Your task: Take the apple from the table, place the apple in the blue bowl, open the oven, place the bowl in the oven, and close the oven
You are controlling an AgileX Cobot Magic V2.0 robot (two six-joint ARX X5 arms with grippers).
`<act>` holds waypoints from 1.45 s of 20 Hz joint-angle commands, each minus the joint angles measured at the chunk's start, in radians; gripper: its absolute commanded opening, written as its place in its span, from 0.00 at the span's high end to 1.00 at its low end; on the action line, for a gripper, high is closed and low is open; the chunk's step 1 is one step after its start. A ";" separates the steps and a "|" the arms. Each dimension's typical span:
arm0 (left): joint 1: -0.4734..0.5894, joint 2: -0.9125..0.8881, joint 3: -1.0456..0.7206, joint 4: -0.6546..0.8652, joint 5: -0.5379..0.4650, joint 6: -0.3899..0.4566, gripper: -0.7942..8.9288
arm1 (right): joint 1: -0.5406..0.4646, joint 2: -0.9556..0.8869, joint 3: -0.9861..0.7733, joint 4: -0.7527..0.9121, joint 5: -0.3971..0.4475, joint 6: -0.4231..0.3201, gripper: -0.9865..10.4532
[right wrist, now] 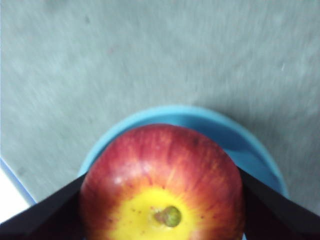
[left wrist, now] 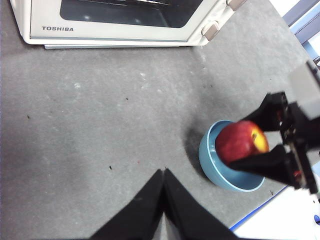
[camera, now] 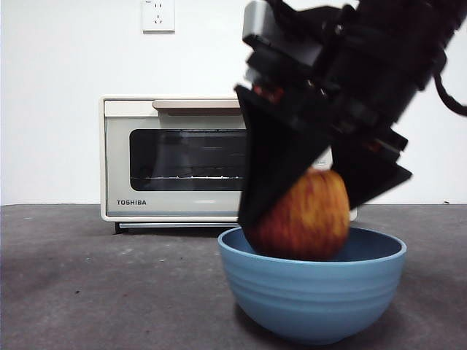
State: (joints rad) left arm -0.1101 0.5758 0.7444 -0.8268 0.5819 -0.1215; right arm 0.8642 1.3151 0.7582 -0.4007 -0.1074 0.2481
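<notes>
A white wall with a socket (camera: 158, 15) backs the dark grey counter (camera: 87, 277). The cream oven (camera: 175, 157), door shut, reads "TOSHIBA" at its lower corner. In front of it stands the blue bowl (camera: 314, 292), with nothing between them. The right gripper (camera: 321, 197) clamps the apple (camera: 310, 215) between its jaws, the fruit's underside dipping below the bowl's rim. The left gripper (left wrist: 163, 172) hangs over bare counter, jaws pressed together, holding nothing.

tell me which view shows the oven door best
The front view: the Toshiba oven faces the camera, door shut, window and bar handle visible, its right end hidden behind the arm. The left wrist view shows only its lower front edge. The right wrist view shows none.
</notes>
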 commanded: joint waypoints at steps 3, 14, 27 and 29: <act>-0.003 0.005 0.018 0.011 0.005 0.007 0.91 | 0.026 0.020 -0.029 0.046 0.007 0.022 0.60; -0.003 0.005 0.018 0.011 0.005 0.005 0.91 | 0.038 0.037 -0.069 0.068 0.010 0.021 0.57; -0.003 0.009 0.018 0.027 0.005 0.003 0.91 | 0.039 -0.007 0.038 -0.032 0.040 -0.013 0.52; -0.003 0.019 0.018 0.061 0.005 -0.005 0.91 | 0.039 -0.038 0.101 -0.108 0.076 -0.039 0.52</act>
State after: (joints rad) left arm -0.1101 0.5873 0.7444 -0.7769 0.5819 -0.1230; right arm 0.8909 1.2697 0.8425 -0.5114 -0.0353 0.2321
